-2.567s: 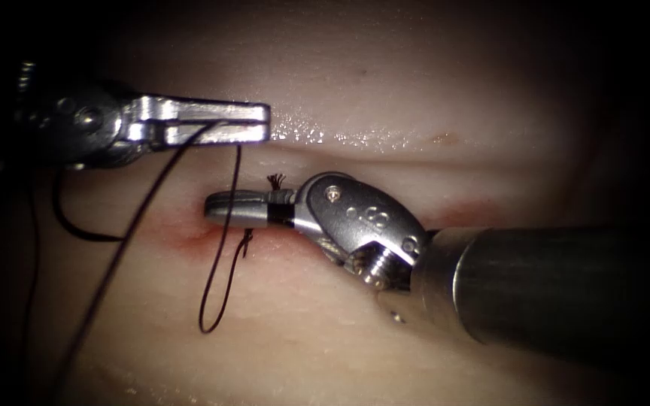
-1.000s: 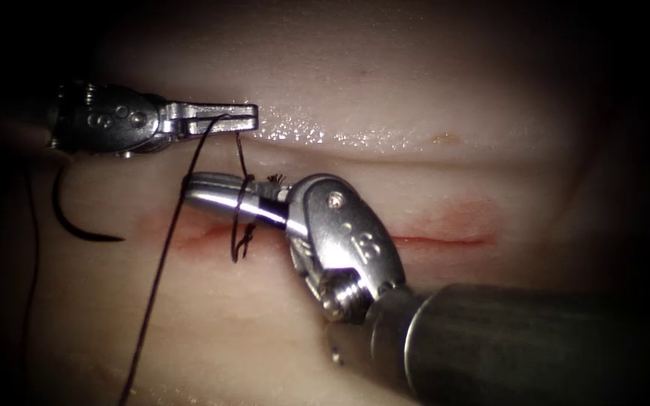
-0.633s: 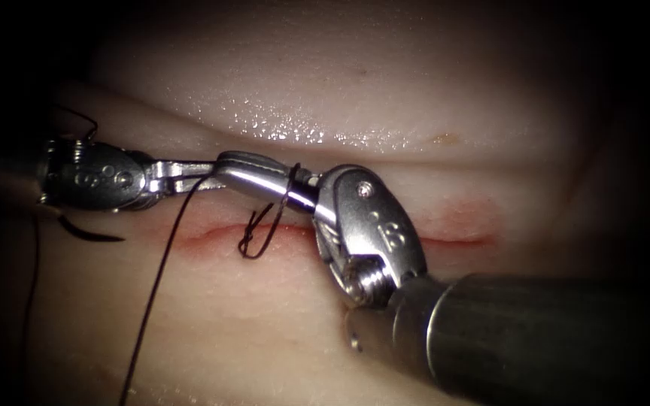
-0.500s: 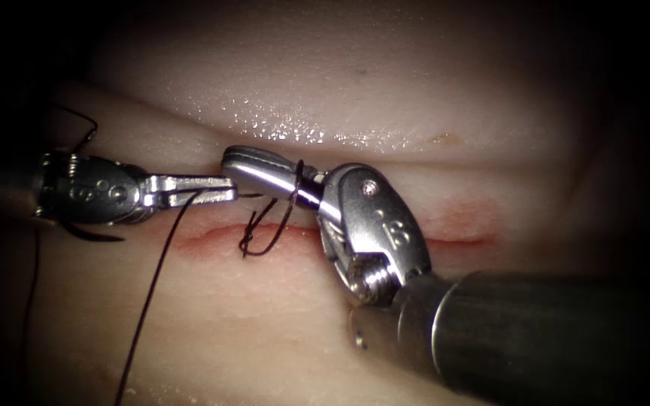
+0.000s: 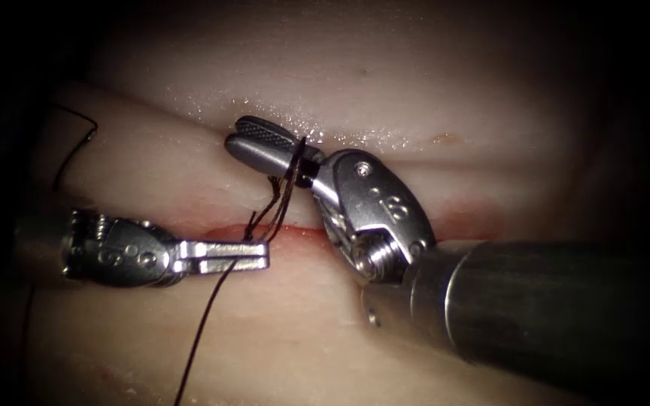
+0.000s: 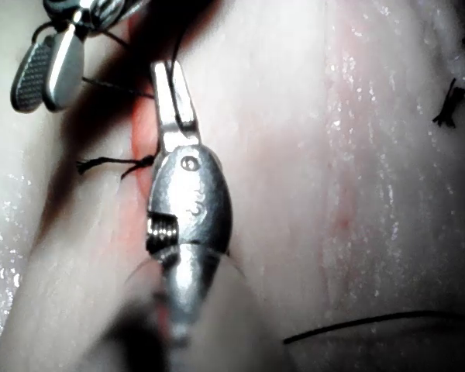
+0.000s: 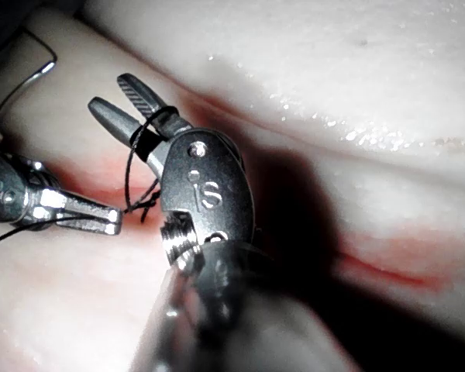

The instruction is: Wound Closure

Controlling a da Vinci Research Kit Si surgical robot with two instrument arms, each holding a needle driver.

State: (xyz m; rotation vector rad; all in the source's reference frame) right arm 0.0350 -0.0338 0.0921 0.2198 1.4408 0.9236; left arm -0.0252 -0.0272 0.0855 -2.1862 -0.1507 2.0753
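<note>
My left tool lies just below the left end of the cut, its jaws shut on the thread, which trails down from them. A short stretch climbs from those jaws past a knot at the cut. There it wraps around the base of my right tool, whose jaws stand open above the cut with nothing between them. The wrap shows plainly in the right wrist view, with the left tool beside it. A thin curved piece, likely the needle, rests on the tissue at far left, held by neither tool.
Red fluid stains the tissue along the cut's right part. The right tool's thick shaft crosses the lower right. A frayed cut thread end sits on the tissue, and a short tail sticks out by the cut.
The left tool has carried the thread from above the cut down across it to below. The right tool's jaws rose and opened, and the loop around them has drawn smaller.
</note>
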